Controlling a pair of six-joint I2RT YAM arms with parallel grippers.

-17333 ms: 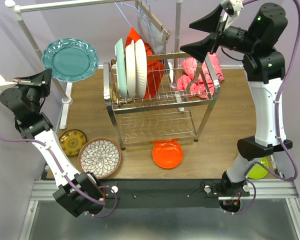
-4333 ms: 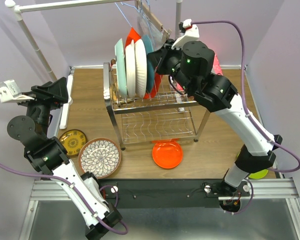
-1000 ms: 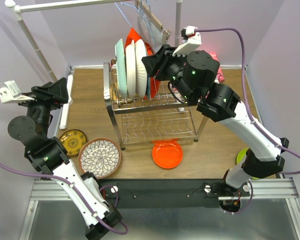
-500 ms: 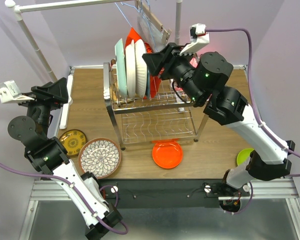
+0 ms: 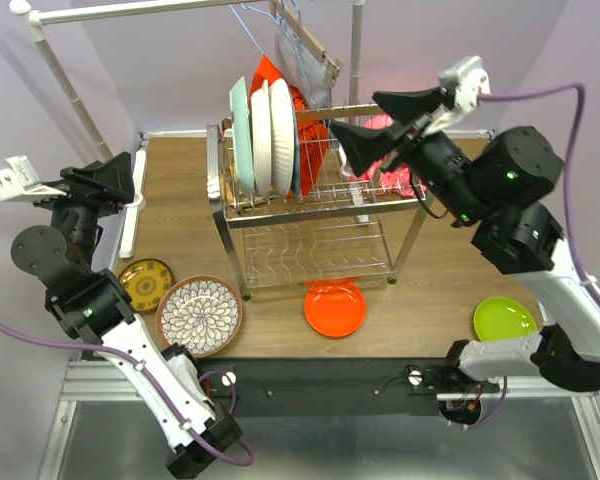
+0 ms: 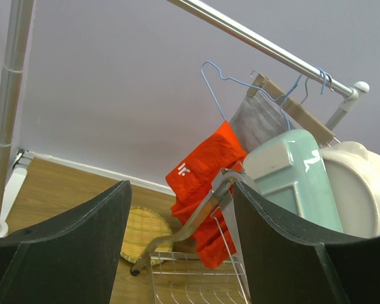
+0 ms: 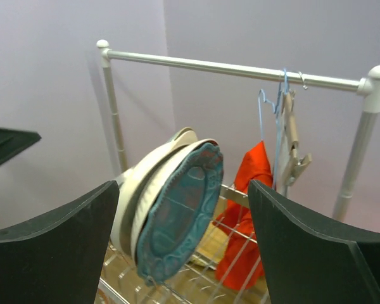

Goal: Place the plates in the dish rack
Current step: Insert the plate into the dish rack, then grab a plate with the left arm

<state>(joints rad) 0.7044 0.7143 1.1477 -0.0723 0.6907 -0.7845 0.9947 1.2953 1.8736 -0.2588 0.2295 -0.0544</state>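
The dish rack [image 5: 320, 205] stands mid-table with a mint plate [image 5: 239, 135], two white plates [image 5: 270, 135] and a teal plate [image 5: 296, 160] upright in its upper slots. My right gripper [image 5: 355, 112] hangs open just right of them, holding nothing. Its wrist view shows the teal plate [image 7: 180, 212] leaning on the white ones [image 7: 136, 196], apart from both fingers [image 7: 57, 247]. An orange plate [image 5: 335, 308], a floral plate [image 5: 200, 315], a small yellow plate [image 5: 145, 283] and a lime green plate [image 5: 505, 320] lie on the table. My left gripper [image 5: 120, 185] is open at the far left, raised and empty.
A white clothes rail [image 5: 70, 90] with hangers crosses behind the rack. A red cloth [image 5: 310, 140] hangs behind the plates. A pink cloth [image 5: 405, 160] lies at the rack's right end. A tan woven plate [image 6: 142, 234] lies on the table behind the rack. Purple walls close both sides.
My right gripper opened wide and drew back to the right, leaving the teal plate standing in the rack. The lime green plate now shows whole. My left arm has moved aside and up a little, and its gripper has opened.
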